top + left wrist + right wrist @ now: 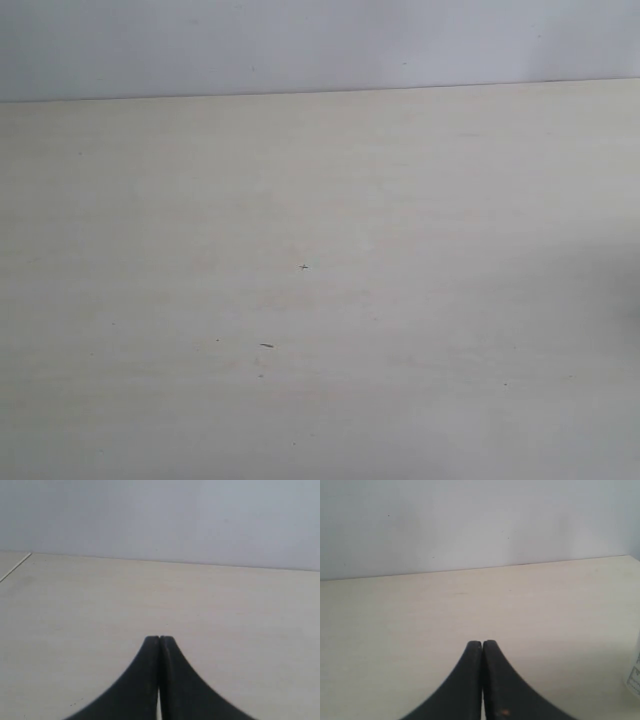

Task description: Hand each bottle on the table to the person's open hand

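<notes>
The pale beige table [320, 300] fills the exterior view; no bottle, hand or arm shows there. My left gripper [159, 639] is shut with nothing between its black fingers, high over the table [75, 610]. My right gripper [482, 643] is likewise shut and holds nothing, over the table [395, 620]. At the edge of the right wrist view, a sliver of a clear bottle with a white label [635, 672] stands on the table, off to one side of the right gripper. The other bottles and the person's open hand are out of view.
A plain light grey wall [320, 45] rises behind the table's far edge. A few tiny dark specks [266, 346] mark the tabletop. A faint shadow lies at the right edge of the exterior view [625, 290].
</notes>
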`<state>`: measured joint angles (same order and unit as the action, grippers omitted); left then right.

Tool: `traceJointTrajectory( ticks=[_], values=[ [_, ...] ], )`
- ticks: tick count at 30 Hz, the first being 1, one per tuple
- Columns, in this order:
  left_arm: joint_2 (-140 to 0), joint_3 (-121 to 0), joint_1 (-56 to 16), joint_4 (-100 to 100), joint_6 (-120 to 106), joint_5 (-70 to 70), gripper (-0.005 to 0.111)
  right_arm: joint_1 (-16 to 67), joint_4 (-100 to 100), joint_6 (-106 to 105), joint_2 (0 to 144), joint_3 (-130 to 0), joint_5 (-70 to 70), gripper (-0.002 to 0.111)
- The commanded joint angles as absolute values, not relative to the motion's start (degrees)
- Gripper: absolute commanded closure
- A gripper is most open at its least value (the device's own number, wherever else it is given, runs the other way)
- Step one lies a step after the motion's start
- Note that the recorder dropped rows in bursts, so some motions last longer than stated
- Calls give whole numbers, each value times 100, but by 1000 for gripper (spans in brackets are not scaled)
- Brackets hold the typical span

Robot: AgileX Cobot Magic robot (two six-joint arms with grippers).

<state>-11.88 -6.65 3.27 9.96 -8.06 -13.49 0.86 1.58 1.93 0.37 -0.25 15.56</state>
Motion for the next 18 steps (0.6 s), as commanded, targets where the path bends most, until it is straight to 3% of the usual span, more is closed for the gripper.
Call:
traceJointTrajectory(
  ticks=[1,6,11,18],
  values=[
    [-778,-59,339,1050,-1107,-865,107,56,154,173,0,0,1535,108],
    [0,0,339,341,-147,-1140,107,56,154,159,0,0,1535,108],
    [0,0,339,134,-91,-1973,107,56,154,159,0,0,1535,108],
    [0,0,339,104,-91,-2042,107,56,154,159,0,0,1535,108]
  ],
)
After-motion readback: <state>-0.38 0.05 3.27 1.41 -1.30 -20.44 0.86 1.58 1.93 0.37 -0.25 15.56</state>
